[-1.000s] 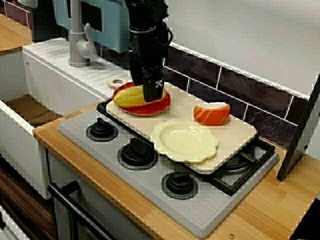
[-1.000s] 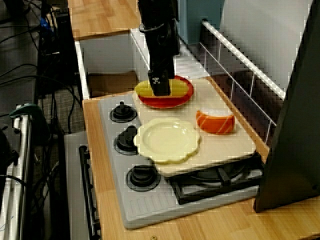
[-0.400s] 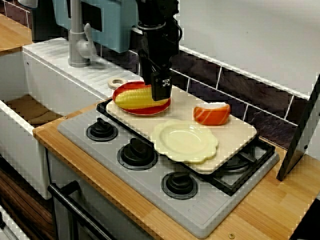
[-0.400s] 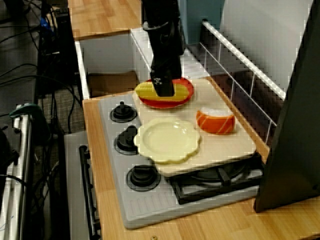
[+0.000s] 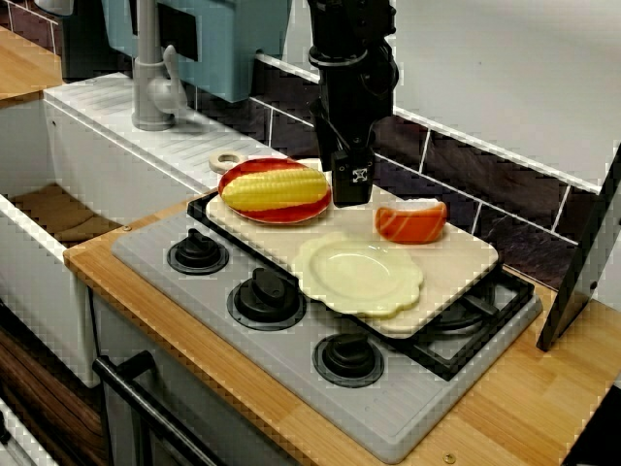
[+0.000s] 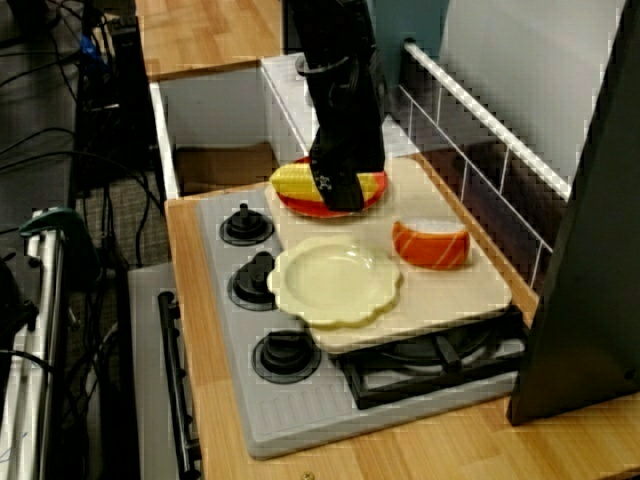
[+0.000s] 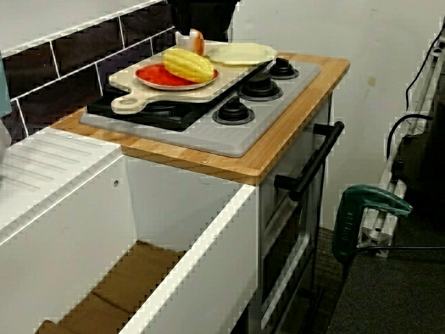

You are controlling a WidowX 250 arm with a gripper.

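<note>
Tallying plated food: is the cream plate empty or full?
Empty: the cream plate shows only its bare surface; the corn lies on the red plate.

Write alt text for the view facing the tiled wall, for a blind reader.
A black gripper hangs over a cutting board on a grey stove, between a corn cob on a red plate and salmon sushi. An empty cream plate sits at the board's near edge.
</note>
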